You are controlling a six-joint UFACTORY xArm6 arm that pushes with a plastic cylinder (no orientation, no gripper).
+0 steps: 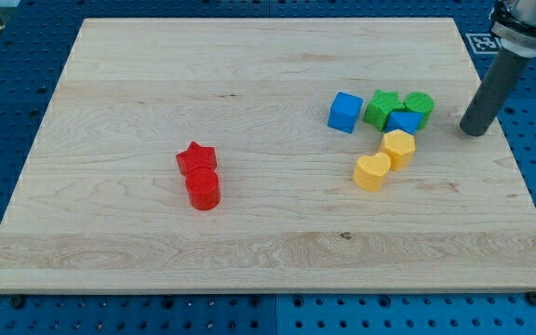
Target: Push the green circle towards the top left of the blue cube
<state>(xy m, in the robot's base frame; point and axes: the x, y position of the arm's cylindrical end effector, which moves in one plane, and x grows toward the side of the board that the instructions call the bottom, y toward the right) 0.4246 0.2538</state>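
The green circle (420,105) stands at the right of a tight cluster in the view's upper right. It touches a small blue block (403,121) below it and a green star (381,109) to its left. The blue cube (344,112) sits left of the green star. My tip (474,130) rests on the board to the right of the green circle, a short gap away, with nothing between them.
A yellow hexagon-like block (398,148) and a yellow heart (372,173) lie just below the cluster. A red star (195,158) and a red cylinder (203,189) sit together left of centre. The wooden board's right edge (505,140) runs close behind my tip.
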